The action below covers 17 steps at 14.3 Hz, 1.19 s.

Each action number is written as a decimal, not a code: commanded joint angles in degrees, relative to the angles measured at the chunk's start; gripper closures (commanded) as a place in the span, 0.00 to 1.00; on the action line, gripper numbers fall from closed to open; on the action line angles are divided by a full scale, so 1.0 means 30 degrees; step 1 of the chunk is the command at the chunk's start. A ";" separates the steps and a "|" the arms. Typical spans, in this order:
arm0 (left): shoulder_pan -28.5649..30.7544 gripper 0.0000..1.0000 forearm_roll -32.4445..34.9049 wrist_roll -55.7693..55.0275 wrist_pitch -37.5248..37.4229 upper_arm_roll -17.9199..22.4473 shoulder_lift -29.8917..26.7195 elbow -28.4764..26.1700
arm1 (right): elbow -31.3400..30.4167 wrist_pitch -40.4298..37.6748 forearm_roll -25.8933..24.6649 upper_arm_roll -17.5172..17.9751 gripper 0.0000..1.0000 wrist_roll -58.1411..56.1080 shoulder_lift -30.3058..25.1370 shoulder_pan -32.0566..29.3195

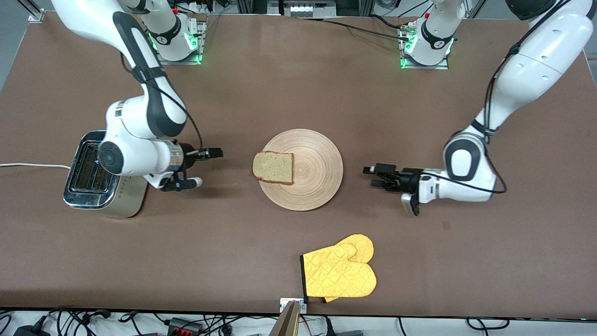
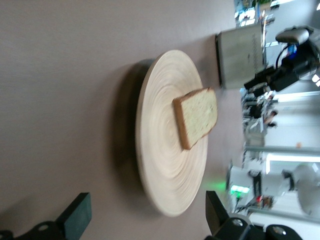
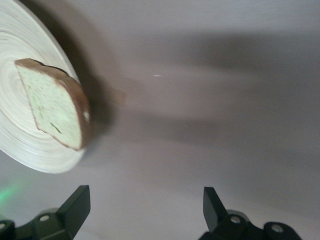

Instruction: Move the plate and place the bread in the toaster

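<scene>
A: Both grippers stand wide open, holding nothing. Our left gripper sits just off the plate, at its rim toward the left arm's end.

B: Bread overhangs the rim toward the toaster. Our right gripper faces it, probably so we can pinch that edge.

1. The right arm comes down from its base, bends at the elbow and tips its wrist steeply down above the table.
2. The right gripper points mostly down, tilted toward the left gripper, its 2 fingers spread wide with nothing between them.
3. The left arm folds at the elbow, its wrist more level and low.
4. The left gripper faces the right gripper, its fingers apart and empty.
</scene>
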 commanded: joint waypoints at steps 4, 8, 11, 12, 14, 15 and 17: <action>0.1090 0.00 0.6947 -0.0373 -0.5197 -0.0016 -0.0129 0.4096 | 0.0509 0.2936 0.3034 -0.0101 0.00 0.0070 0.2165 0.1302; 0.1149 0.00 1.2193 -0.1833 -0.8157 -0.0045 -0.0158 0.6619 | 0.0625 0.3730 0.4998 -0.0101 0.00 0.0041 0.2782 0.1713; 0.1705 0.00 1.5297 -0.3063 -0.9628 -0.0074 -0.0187 0.7326 | 0.0860 0.3760 0.5881 0.0133 0.03 -0.0135 0.3133 0.1713; 0.1677 0.00 1.6729 -0.3387 -0.9833 0.0013 -0.0419 0.7269 | 0.1209 0.3760 0.6114 0.0192 0.04 -0.0135 0.3338 0.1742; 0.1735 0.00 2.0596 -0.3887 -0.9981 0.0101 -0.0451 0.7093 | 0.1591 0.3877 0.6234 0.0309 0.06 -0.0134 0.3690 0.1947; 0.1764 0.00 2.1307 -0.3889 -0.9779 0.0188 -0.0364 0.7093 | 0.1767 0.3993 0.6234 0.0338 0.08 -0.0135 0.3895 0.1948; 0.2085 0.00 2.1198 -0.3802 -0.9661 0.1005 0.0076 0.7384 | 0.1915 0.3994 0.6234 0.0339 0.16 -0.0164 0.4014 0.2006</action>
